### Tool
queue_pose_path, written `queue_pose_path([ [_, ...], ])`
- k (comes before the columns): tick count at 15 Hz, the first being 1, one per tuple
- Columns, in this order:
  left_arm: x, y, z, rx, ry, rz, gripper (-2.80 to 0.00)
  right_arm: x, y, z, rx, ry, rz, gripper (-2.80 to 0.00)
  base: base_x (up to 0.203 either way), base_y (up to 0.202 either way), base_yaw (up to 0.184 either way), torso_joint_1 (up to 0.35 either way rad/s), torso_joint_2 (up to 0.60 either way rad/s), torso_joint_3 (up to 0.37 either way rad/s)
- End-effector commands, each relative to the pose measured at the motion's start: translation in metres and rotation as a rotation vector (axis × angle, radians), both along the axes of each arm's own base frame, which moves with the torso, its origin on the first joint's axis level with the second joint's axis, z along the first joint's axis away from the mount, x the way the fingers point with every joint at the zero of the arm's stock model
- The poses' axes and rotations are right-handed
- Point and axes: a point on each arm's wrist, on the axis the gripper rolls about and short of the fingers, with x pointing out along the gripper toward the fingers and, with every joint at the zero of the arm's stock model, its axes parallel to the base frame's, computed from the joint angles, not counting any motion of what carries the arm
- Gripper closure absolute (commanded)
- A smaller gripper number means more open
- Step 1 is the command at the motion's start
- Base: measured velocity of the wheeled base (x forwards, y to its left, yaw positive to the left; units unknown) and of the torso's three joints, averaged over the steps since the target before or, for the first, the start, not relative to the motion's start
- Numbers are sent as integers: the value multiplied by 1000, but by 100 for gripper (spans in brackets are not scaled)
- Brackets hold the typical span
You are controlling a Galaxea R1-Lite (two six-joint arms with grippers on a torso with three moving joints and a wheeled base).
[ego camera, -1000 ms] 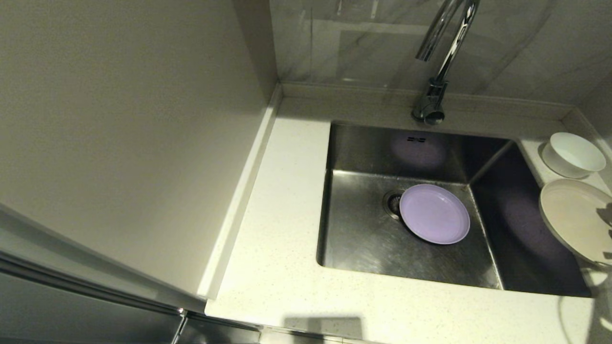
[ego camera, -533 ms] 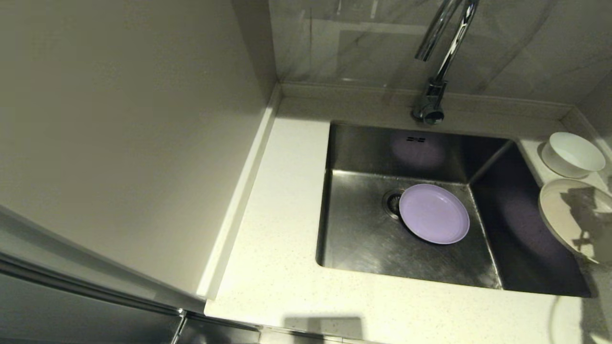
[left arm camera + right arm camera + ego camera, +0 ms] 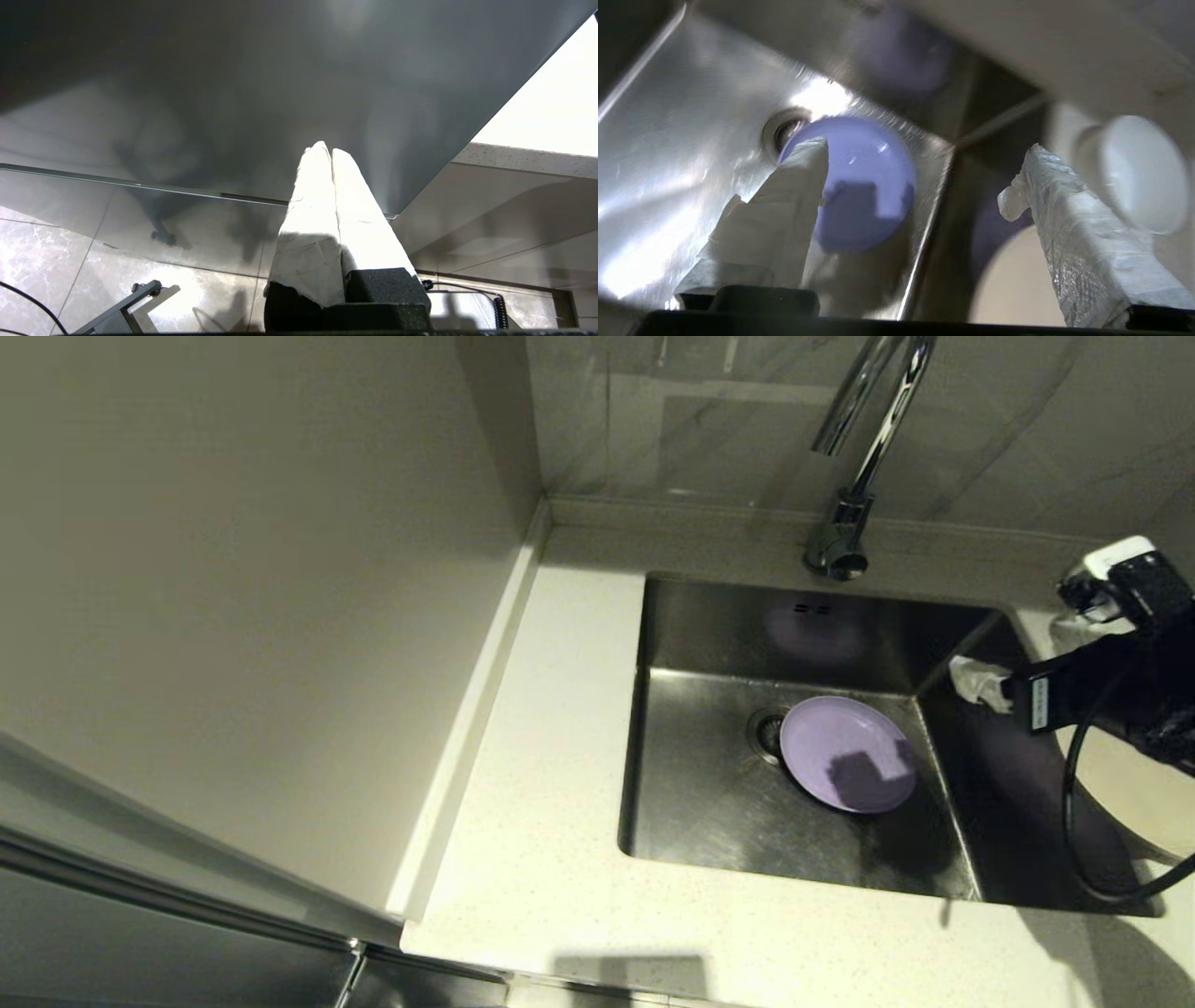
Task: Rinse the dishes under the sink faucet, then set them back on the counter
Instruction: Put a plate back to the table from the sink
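Note:
A lavender-purple plate (image 3: 848,753) (image 3: 859,182) lies flat on the floor of the steel sink (image 3: 728,625), beside the drain (image 3: 767,733). The chrome faucet (image 3: 859,448) stands behind the basin. My right gripper (image 3: 1019,658) (image 3: 924,154) hangs over the sink's right edge, open, with nothing between its white-wrapped fingers (image 3: 803,186). The beige plate (image 3: 1130,793) (image 3: 1013,284) rests on the counter (image 3: 541,756) to the right, partly under my arm. The white bowl (image 3: 1139,172) stands behind it, mostly hidden in the head view. My left gripper (image 3: 327,151) is shut and empty, parked low below the counter.
A tall pale panel (image 3: 233,569) walls off the counter's left side. A low raised edge (image 3: 709,518) runs along the back. The right arm's black cable (image 3: 1083,859) loops over the sink's right front corner.
My right arm has come into the head view from the right, over the sink's right edge. It now covers the bowl and part of the beige plate. Its shadow falls on the purple plate.

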Motion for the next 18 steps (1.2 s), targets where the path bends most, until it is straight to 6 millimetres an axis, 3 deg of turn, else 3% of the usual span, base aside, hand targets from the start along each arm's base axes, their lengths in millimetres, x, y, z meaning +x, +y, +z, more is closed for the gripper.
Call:
queue_pose_path([
  [1,0,0,0,-1,-3,2,0,8,19,-23,-57,85,57,-280,0,0,0,0,0,0],
  [5,0,0,0,1,-3,2,0,33,35,-58,-90,177,60,-280,0,0,0,0,0,0],
  [10,0,0,0,-1,-3,2,0,73,60,-100,-157,162,14,-280,0,0,0,0,0,0],
  [14,0,0,0,-1,-3,2,0,93,86,-139,-214,172,19,-280,0,0,0,0,0,0],
  [18,0,0,0,0,-3,2,0,126,100,-156,-211,148,-14,-280,0,0,0,0,0,0],
])
